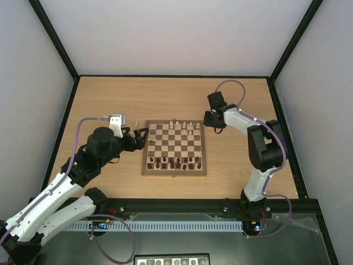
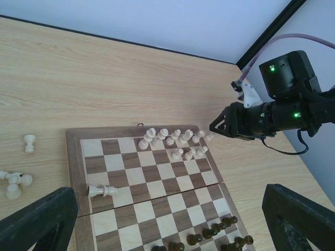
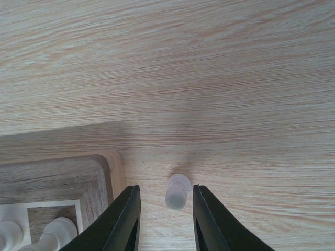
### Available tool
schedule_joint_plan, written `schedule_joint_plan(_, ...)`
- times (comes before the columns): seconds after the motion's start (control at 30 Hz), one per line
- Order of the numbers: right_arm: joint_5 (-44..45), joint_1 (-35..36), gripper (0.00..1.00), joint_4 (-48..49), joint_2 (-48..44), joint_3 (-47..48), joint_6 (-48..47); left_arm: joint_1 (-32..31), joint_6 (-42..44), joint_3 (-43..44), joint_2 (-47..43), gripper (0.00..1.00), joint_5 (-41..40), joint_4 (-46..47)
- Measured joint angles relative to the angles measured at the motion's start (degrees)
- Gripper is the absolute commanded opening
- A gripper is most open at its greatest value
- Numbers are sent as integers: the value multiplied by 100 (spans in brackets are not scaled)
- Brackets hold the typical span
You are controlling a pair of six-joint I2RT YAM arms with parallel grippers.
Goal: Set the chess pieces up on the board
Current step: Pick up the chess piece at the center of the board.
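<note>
Nearest, dark chessmen (image 1: 176,162) line the near rows of the board (image 1: 175,148). Beside its left edge the left end effector (image 1: 140,137) hangs with its fingers spread wide. Farther on, chess pieces (image 1: 185,126) crowd the far rows. Just past the far right corner, the right end effector (image 3: 165,196) has its fingers slightly apart, straddling one pale piece (image 3: 178,191) upright on the desk (image 1: 110,99).

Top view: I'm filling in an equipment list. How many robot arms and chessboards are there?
Robot arms: 2 (left arm, right arm)
Chessboard: 1
Total: 3
</note>
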Motion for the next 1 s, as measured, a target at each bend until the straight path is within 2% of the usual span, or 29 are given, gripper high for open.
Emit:
schedule_joint_plan(0.47, 175, 13, 26, -20, 249, 72, -15, 0, 4, -2, 0, 99, 0, 2)
schedule_joint_plan(0.7, 219, 42, 20, -52, 361, 212, -39, 0, 7, 0, 72, 100, 0, 2)
schedule_joint_plan(0.83, 245, 48, 20, -52, 372, 219, -59, 0, 7, 0, 90, 100, 0, 4)
schedule_joint_plan(1.0, 319, 74, 25, -59, 396, 216, -59, 0, 7, 0, 116, 100, 0, 26)
